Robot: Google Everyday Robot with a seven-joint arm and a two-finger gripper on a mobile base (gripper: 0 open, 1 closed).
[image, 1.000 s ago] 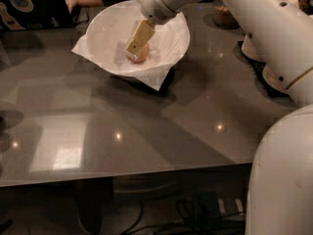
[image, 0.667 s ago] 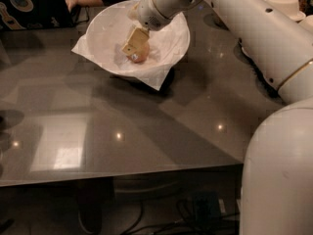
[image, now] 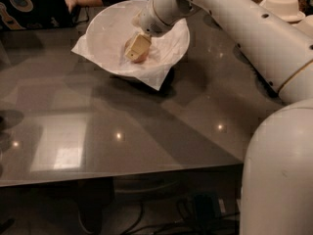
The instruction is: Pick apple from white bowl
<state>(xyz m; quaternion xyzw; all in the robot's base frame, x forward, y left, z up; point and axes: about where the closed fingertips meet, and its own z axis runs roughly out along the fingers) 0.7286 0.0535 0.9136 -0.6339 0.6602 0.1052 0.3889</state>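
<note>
The white bowl point(image: 100, 28), lined with crinkled white paper whose corners hang over the rim, stands at the far side of the dark table. The apple point(image: 141, 59), yellowish-tan with a reddish tint, lies inside the bowl, near its middle. My gripper point(image: 137, 48) reaches down into the bowl from the upper right and sits right on the apple, covering most of it. Only the apple's edges show around the gripper.
My white arm point(image: 244, 28) crosses the table's right side, and my base point(image: 279, 175) fills the lower right. Stacked cream plates with a small white bowl point(image: 284, 6) stand at the far right. A laptop point(image: 29, 6) and a person's hand point(image: 73, 3) are at the far left.
My arm has swung lower and further left over the table. The gripper has stayed at the apple inside the bowl, shifting slightly down. The apple and bowl have not visibly moved.
</note>
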